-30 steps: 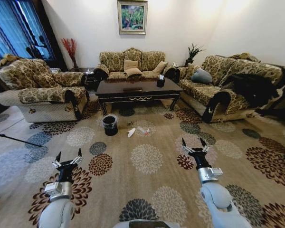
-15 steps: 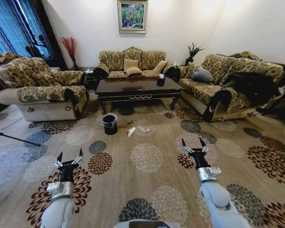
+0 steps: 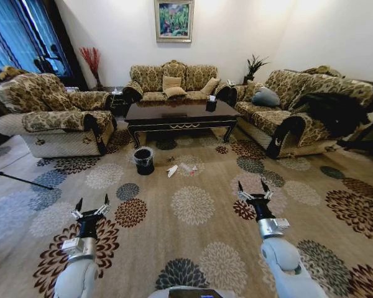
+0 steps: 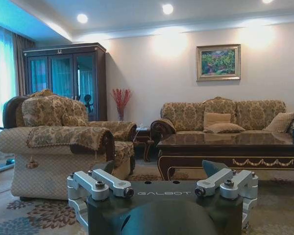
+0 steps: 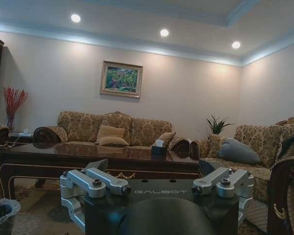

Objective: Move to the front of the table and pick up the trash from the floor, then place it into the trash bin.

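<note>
The dark wood table (image 3: 180, 115) stands in the middle of the room between the sofas. On the floor (image 3: 193, 248) in front of it lies the trash: a white tissue (image 3: 172, 171) and a clear wrapper with a red bit (image 3: 188, 168). The black trash bin (image 3: 143, 161) with its liner stands on the carpet left of the litter and also shows in the right wrist view (image 5: 0, 215). My left gripper (image 3: 92, 207) and right gripper (image 3: 254, 190) are held well above the carpet, far short of the trash. Both are open and empty.
An armchair (image 3: 56, 118) stands at the left, a three-seat sofa (image 3: 174, 81) behind the table and another sofa (image 3: 311, 105) at the right. A black tissue box (image 3: 211, 105) sits on the table. A thin dark rod (image 3: 18, 180) lies on the floor at the left.
The whole head view has barely shifted, with the furniture sitting almost where it was, so the camera has hardly moved. Both arms keep the same pose.
</note>
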Controlling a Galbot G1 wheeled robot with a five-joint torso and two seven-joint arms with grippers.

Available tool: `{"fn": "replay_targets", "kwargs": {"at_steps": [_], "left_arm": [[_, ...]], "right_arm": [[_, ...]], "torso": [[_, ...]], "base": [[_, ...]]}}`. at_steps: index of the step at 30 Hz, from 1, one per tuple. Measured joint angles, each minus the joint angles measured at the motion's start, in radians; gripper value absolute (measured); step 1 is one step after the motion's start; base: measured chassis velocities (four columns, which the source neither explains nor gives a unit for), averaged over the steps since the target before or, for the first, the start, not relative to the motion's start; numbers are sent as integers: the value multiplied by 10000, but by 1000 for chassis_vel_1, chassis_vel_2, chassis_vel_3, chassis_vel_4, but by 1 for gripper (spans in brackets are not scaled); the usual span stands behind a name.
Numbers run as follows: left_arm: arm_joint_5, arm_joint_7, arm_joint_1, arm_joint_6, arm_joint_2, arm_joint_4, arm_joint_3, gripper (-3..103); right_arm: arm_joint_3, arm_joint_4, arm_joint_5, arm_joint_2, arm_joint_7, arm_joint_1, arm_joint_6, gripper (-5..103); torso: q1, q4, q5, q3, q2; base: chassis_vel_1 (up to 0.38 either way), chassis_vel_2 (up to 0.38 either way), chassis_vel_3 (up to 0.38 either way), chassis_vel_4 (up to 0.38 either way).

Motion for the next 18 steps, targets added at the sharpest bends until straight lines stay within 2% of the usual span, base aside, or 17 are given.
{"fn": "replay_targets", "kwargs": {"at_steps": [18], "left_arm": [[155,105,86,-188,-64,5,-39,100]], "right_arm": [[36,85,-24,26,53,-58,15,100]], "torso": [[-301,0,0,-402,-703]], "base": [[0,0,0,0]]}}
